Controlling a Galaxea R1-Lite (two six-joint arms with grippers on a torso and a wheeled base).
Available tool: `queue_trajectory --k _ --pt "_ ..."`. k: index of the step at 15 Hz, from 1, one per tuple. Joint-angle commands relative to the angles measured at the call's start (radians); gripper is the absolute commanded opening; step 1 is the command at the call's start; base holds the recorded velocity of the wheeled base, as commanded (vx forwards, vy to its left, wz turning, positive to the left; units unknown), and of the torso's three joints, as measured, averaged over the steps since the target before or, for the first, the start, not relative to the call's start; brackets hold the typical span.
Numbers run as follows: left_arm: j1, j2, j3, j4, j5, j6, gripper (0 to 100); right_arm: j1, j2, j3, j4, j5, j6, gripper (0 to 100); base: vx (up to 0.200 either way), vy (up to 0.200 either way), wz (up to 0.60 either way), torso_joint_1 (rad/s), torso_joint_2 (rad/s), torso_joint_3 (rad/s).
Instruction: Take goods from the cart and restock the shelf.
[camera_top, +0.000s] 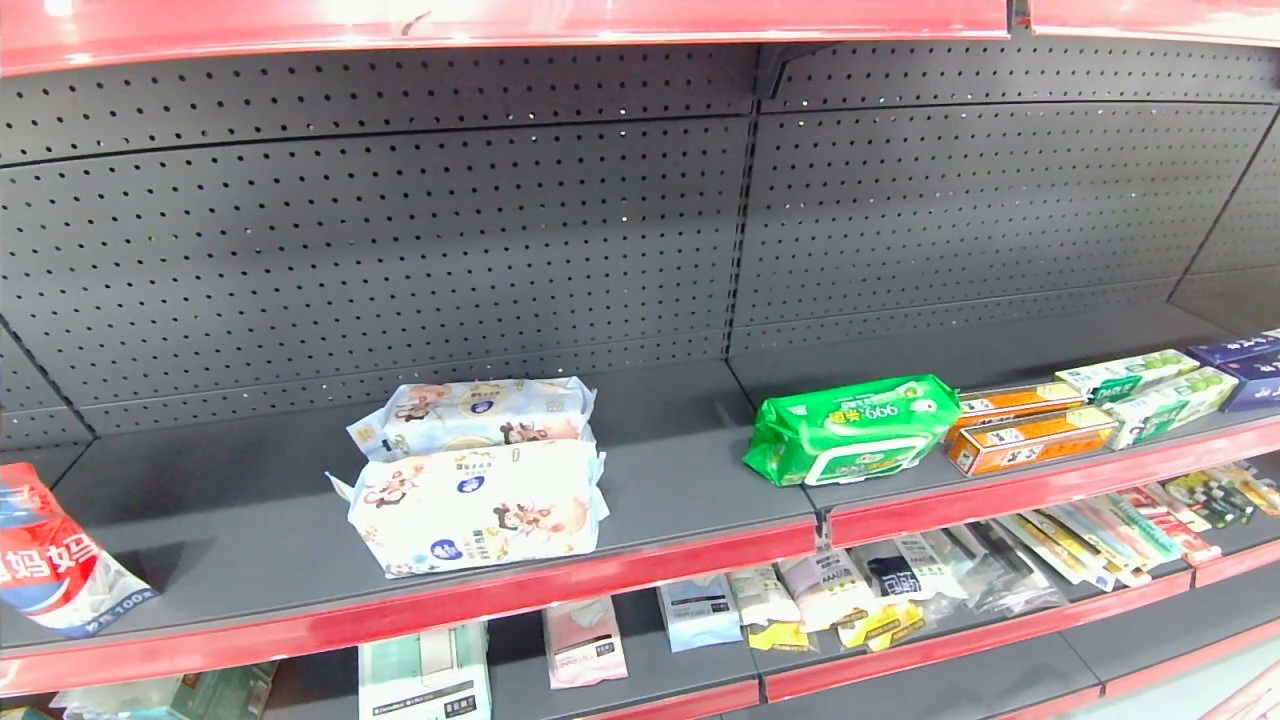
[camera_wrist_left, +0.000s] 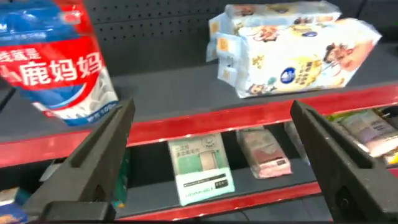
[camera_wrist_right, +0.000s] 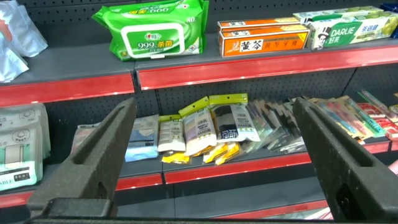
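Two white tissue packs lie stacked on the dark shelf, left of centre. A green wet-wipes pack lies to their right, beside orange boxes. At the far left stands a red, white and blue bag. My left gripper is open and holds nothing, in front of the red shelf edge, between the bag and the tissue packs. My right gripper is open and holds nothing, facing the lower shelf below the green wipes.
Green-and-white toothpaste boxes and dark blue boxes fill the shelf's right end. The lower shelf holds small packets, toothbrush packs and a pale green pack. Bare shelf lies between the bag and the tissue packs.
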Motion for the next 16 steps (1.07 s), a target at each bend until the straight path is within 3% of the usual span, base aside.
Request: queue_trajectory --k 1,2,3,5,12,16 --pt "-0.014 -0.028 0.001 0.003 -0.023 -0.016 100 0.000 0.001 0.000 -0.001 0.003 -0.001 100 0.000 0.000 0.00 0.000 0.00 0.000" --pt "-0.017 -0.031 0.002 0.002 -0.024 -0.015 100 0.000 0.001 0.000 -0.001 0.005 -0.002 100 0.000 0.000 0.00 0.000 0.00 0.000" --pt "-0.049 -0.065 -0.001 0.008 -0.038 0.002 100 0.000 0.001 0.000 -0.001 0.006 -0.005 100 0.000 0.000 0.00 0.000 0.00 0.000" --pt "-0.057 -0.072 -0.001 0.014 -0.047 0.042 100 0.000 0.001 0.000 -0.001 0.008 -0.007 100 0.000 0.000 0.30 0.004 0.00 -0.001" --pt "-0.052 -0.088 0.001 0.013 -0.039 0.045 100 0.000 0.001 0.000 -0.001 0.008 -0.004 100 0.000 0.000 0.60 0.006 0.00 0.002" --pt "-0.052 -0.088 0.002 0.011 -0.029 0.044 100 0.000 0.001 0.000 0.001 0.008 -0.005 100 0.000 0.000 0.00 0.000 0.00 0.000"
